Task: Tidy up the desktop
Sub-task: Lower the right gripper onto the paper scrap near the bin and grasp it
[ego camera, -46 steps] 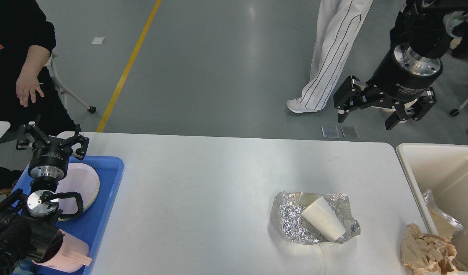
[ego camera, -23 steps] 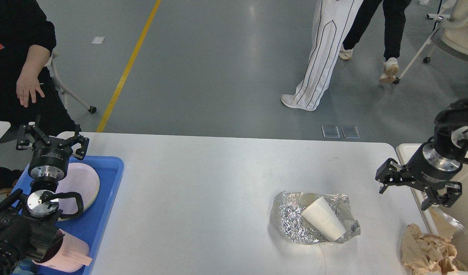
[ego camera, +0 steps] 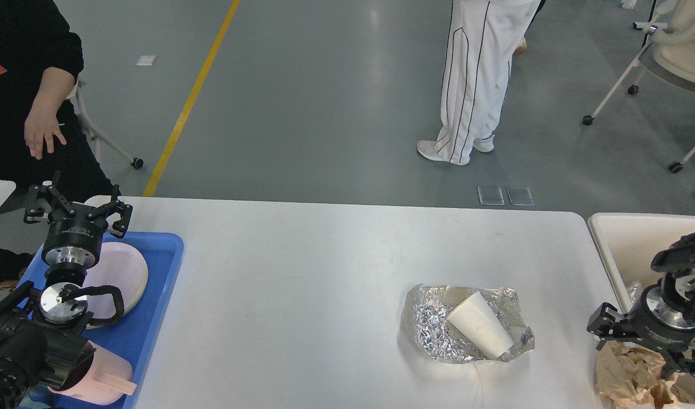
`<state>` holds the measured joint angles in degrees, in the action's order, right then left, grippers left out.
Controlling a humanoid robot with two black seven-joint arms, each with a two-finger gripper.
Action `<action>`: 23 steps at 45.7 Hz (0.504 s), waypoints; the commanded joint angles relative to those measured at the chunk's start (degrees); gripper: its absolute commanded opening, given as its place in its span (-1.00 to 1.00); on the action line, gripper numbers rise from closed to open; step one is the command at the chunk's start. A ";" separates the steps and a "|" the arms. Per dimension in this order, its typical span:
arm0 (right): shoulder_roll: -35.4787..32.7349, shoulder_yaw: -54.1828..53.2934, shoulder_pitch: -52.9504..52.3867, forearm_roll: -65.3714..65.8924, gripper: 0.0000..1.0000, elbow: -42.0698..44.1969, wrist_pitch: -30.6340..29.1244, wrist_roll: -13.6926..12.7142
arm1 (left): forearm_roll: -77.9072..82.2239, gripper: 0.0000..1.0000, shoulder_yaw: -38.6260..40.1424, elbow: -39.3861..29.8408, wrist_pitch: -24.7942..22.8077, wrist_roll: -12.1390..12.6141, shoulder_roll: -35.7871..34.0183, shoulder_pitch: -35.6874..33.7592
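Observation:
The desktop (ego camera: 302, 295) is a white table top with rounded corners. On its right half a white paper cup (ego camera: 479, 332) lies on its side on crumpled silver foil (ego camera: 438, 329). Crumpled brown paper (ego camera: 631, 378) sits at the right front edge. My right gripper (ego camera: 637, 349) hangs open just above that brown paper, empty. My left gripper (ego camera: 75, 207) stands open over the blue tray's far end, holding nothing.
A blue tray (ego camera: 154, 318) at the left holds a pale plate (ego camera: 123, 272) and a pink cup (ego camera: 106, 378). A cream bin (ego camera: 626, 244) stands off the right edge. A seated person (ego camera: 35, 91) is at far left; another person (ego camera: 472, 85) stands beyond the table.
My right arm has come down from high above the floor to the right front corner, over the brown paper. The left arm has not moved. People behind have walked.

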<state>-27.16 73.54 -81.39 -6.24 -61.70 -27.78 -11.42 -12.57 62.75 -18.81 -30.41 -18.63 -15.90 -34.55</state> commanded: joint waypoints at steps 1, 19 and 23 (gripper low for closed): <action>0.18 -0.33 3.08 0.00 1.00 0.88 3.25 0.00 | 0.00 0.93 0.00 0.00 0.00 0.00 -0.01 -0.08; 0.53 -1.64 7.57 -0.62 -0.57 0.62 10.37 0.00 | 0.00 0.93 0.00 0.00 0.00 0.00 -0.01 0.01; 0.62 -2.52 7.48 -0.97 -1.00 0.27 11.60 0.00 | 0.00 0.93 0.00 0.00 0.00 0.00 -0.01 0.01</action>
<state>-26.62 71.94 -73.92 -6.79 -61.08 -17.80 -11.43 -12.57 62.75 -18.81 -30.41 -18.63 -15.90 -34.55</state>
